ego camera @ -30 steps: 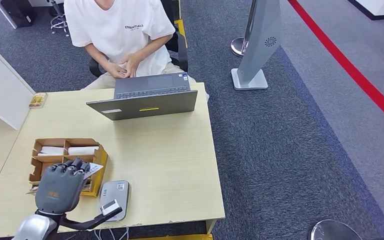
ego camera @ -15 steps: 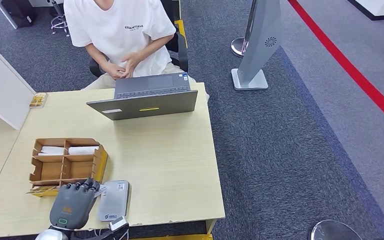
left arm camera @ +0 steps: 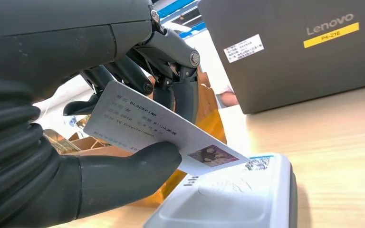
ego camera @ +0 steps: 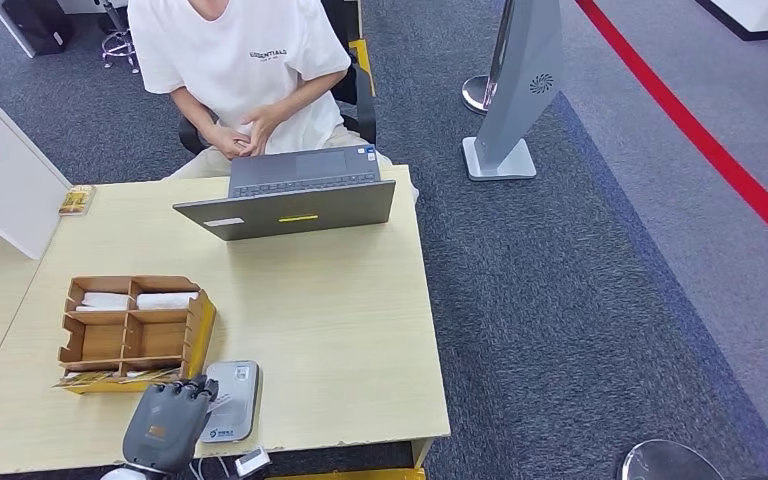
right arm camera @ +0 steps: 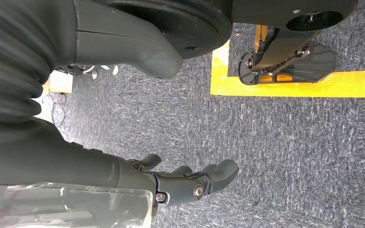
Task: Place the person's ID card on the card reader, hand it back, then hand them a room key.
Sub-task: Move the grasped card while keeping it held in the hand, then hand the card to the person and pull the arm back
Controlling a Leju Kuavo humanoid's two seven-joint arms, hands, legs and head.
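White plastic, printed with small dark text and a little photo in one corner: this is the ID card [left arm camera: 161, 130], and the left hand [ego camera: 165, 428] pinches it between the thick thumb and the darker fingers, at about 7 o'clock on the desk [ego camera: 340, 330] as the head view shows it. The card reader [ego camera: 230, 400], a pale grey flat box with rounded corners, lies just at 3 o'clock of that hand, near the front edge of the desk. In the left wrist view the card is tilted, with its photo corner hanging over the far end of the reader; I cannot tell if it touches the top. To do this step well, I think the hand should bring the card flat and lower it onto the middle of the reader, and only then loosen the thumb, because a tilted card may slide off the smooth top. The wooden organiser [ego camera: 135, 325] stands at 12 o'clock of the hand, quite near, so the fingers should not push it. The right hand [right arm camera: 185, 183] hangs over the carpet with fingers loosely apart and holds nothing. The person [ego camera: 240, 70] sits behind the laptop [ego camera: 290, 205], at 12 o'clock.
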